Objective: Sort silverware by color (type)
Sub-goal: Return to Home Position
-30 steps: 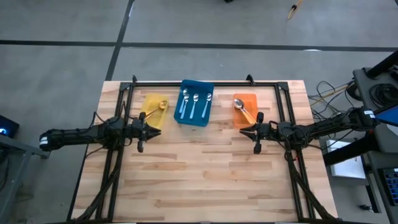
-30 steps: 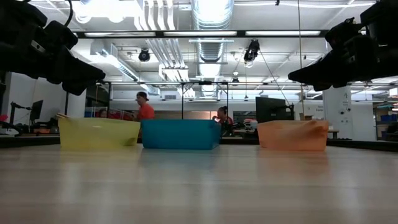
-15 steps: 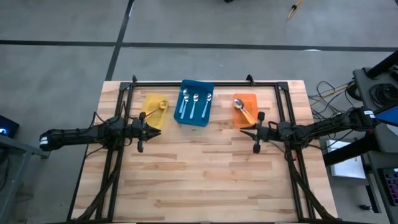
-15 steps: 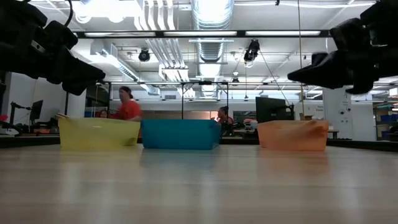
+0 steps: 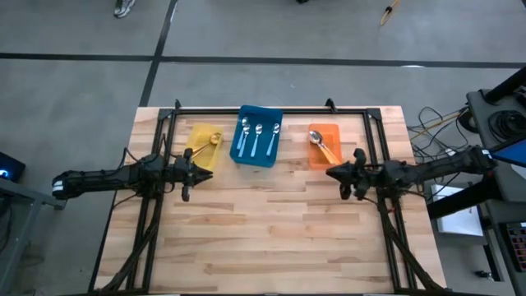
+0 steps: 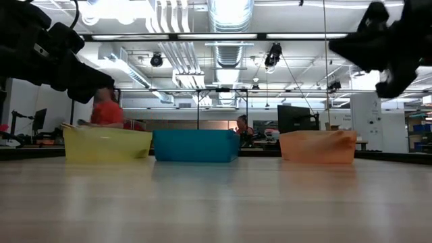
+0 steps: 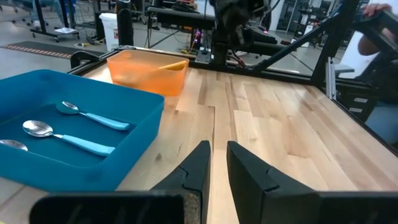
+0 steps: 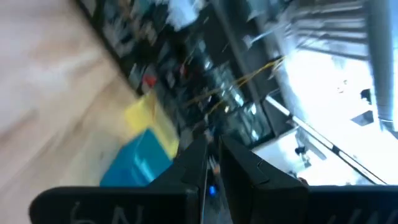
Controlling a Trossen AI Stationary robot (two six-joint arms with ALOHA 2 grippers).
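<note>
Right gripper (image 5: 332, 173) has rolled back; it and left gripper (image 5: 202, 174) sit closed, empty. Spoons (image 5: 256, 138): light, slick; we'd pinch mid-handle.

Site I operate into: industrial robotics lab. Evidence: exposed ceiling ducts (image 6: 229, 15), strip lights (image 6: 135, 37), grey concrete floor (image 5: 74, 90), a desk monitor (image 6: 297, 119), a person (image 6: 106, 113) passing behind, loose cables (image 5: 436, 123) beside my wooden table (image 5: 271, 238).
</note>
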